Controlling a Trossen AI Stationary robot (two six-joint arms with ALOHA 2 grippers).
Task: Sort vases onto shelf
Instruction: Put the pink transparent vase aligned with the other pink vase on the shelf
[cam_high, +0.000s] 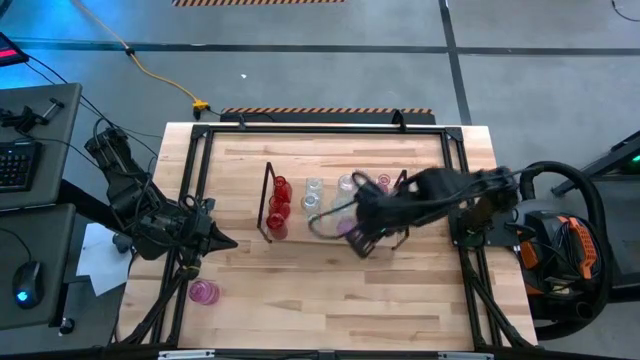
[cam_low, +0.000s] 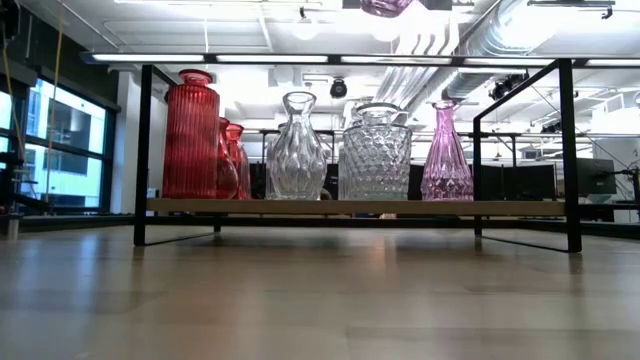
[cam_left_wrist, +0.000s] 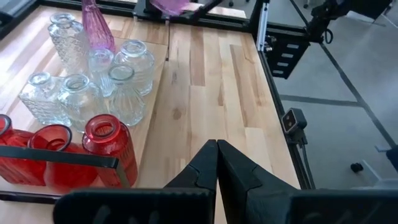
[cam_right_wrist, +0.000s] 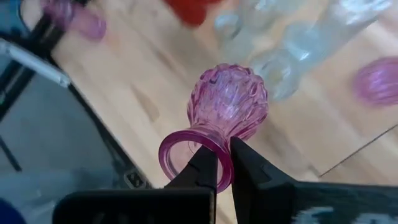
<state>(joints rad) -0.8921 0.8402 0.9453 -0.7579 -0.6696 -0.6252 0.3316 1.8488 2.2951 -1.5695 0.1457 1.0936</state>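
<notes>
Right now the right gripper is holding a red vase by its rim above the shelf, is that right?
Not quite: the vase is pink, not red. The right wrist view shows the right gripper shut on its rim, and the high view places it over the shelf.

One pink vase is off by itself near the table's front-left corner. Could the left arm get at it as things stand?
Probably yes. The lone pink vase sits close to the left gripper, with bare table between them. The gripper is shut and empty, so it would need to open first.
</notes>
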